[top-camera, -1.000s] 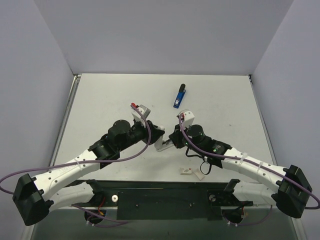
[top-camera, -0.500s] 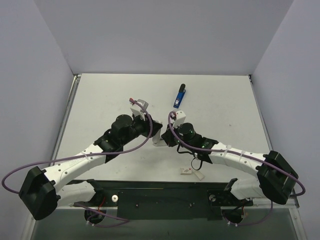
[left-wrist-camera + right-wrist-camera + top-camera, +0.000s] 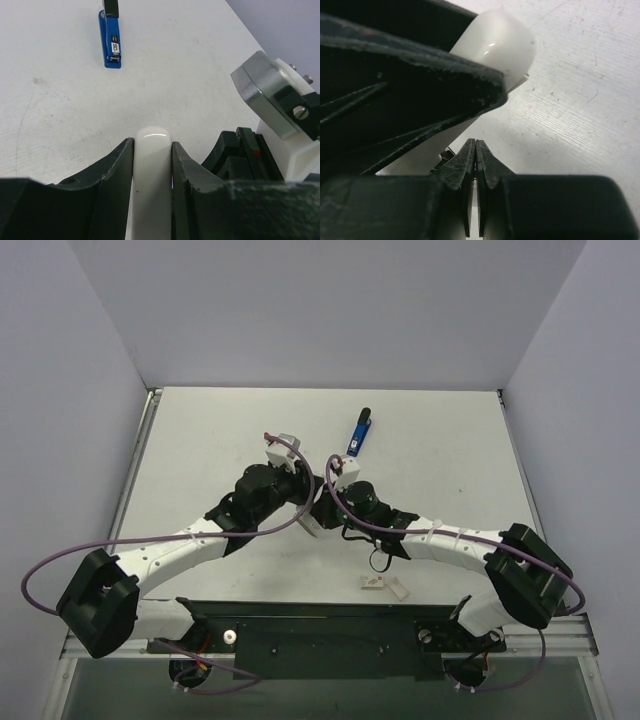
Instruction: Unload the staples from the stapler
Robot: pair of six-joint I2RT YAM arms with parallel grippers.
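My left gripper [image 3: 152, 150] is shut on a white stapler [image 3: 153, 170], whose rounded end sticks out past the fingers. In the top view the stapler [image 3: 312, 521] hangs between the two wrists at mid-table. My right gripper [image 3: 475, 145] is shut just under the white stapler [image 3: 495, 45], with its tips pressed together. A thin pale sliver shows in the gap lower down; I cannot tell what it is. Two small pale staple bits [image 3: 373, 583] [image 3: 399, 589] lie on the table near the front edge. My left gripper [image 3: 303, 502] and right gripper [image 3: 322, 510] almost touch.
A blue stapler [image 3: 359, 432] lies toward the back of the table; it also shows in the left wrist view [image 3: 111, 40]. The right wrist's camera mount [image 3: 277, 107] is close on the right of my left fingers. Grey walls ring the table.
The left wrist has moved away from the near edge and the right one to the left, so they are closer together. The white stapler went with the left gripper and now points steeply down between them.
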